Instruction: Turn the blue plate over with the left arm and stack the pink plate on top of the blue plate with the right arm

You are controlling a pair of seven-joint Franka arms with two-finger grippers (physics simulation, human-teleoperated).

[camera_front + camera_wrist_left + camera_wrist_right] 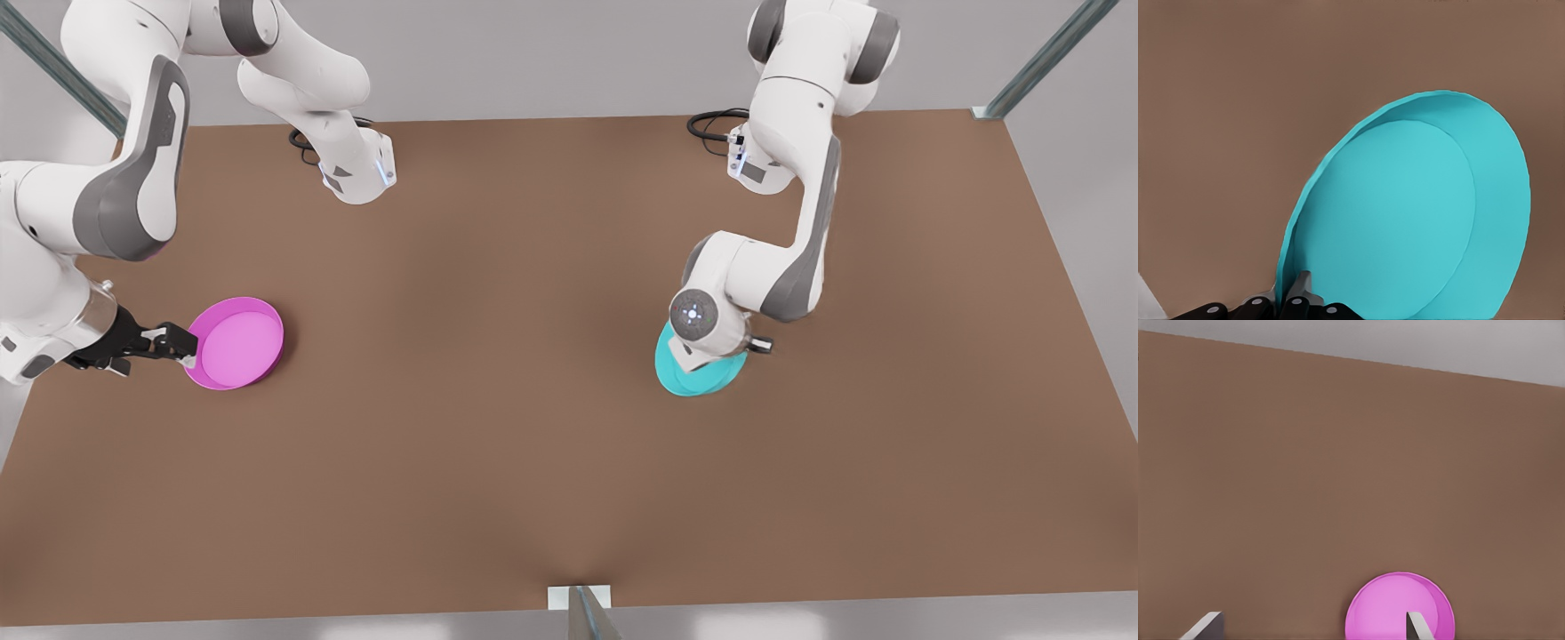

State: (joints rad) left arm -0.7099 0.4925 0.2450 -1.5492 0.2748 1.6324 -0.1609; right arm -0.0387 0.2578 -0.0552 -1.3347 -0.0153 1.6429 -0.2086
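Pink plate [236, 343] flat, right gripper [182, 345] open at its rim. We judge flip underway: left gripper [1286, 301] pinches tilted blue plate [1405, 213]. Stacking remains.

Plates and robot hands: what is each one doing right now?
blue plate: tilted up on edge, rim pinched by the left hand.
pink plate: lying flat on the table, open side up.
left hand: shut on the blue plate's rim.
right hand: open, at the pink plate's edge.
table: brown, bearing both plates.
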